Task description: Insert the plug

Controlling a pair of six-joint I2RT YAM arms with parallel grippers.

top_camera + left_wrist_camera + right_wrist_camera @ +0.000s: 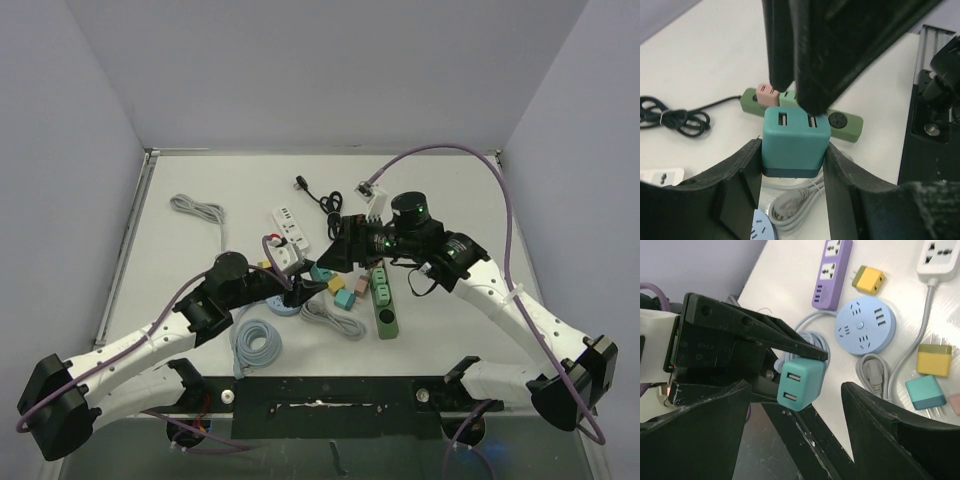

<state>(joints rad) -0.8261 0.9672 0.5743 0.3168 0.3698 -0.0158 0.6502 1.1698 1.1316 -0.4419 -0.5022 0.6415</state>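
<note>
My left gripper is shut on a teal plug cube with two USB ports, held above the table. In the top view this gripper sits mid-table with the teal cube at its tip. My right gripper is open and faces the cube from the far side. In the right wrist view its gripper is spread wide with the cube between the fingers, not touched. The green power strip lies just to the right, and also shows in the left wrist view.
A white power strip, a blue round socket, a purple strip, yellow plugs, another teal plug, a pink plug and coiled grey cables crowd the table's middle. A black cable lies behind.
</note>
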